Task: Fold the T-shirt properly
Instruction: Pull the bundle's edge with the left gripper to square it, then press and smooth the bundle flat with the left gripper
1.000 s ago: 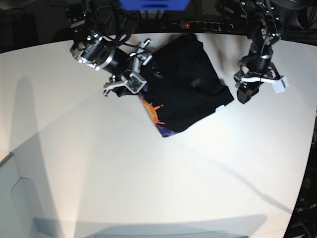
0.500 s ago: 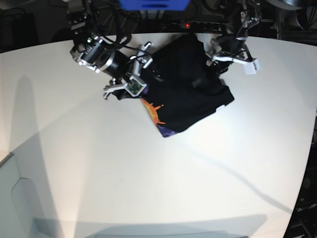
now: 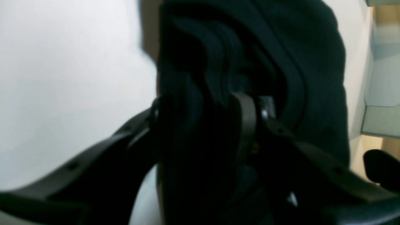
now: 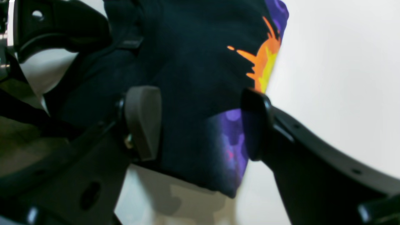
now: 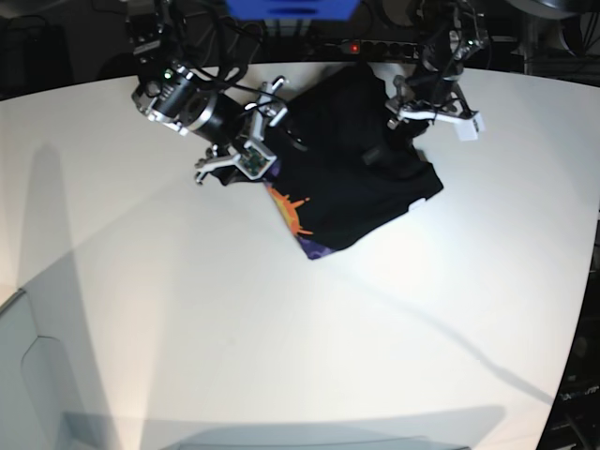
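At far edge of white surface (image 5: 281, 356): black T-shirt (image 5: 352, 169) bunched in a rough folded heap, both claws above it.
Left claw (image 3: 203, 125) part open above a thick wad of shirt folds at heap's far-right side; right claw (image 4: 200, 125) w/ fingers apart, straddling the orange/purple print edge, not pinching. Near half of surface bare, wide room toward camera.

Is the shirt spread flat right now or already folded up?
Folded, not flat: the black cloth T-shirt lies as a compact layered bundle on the white table, its orange-and-purple print showing only at one edge.
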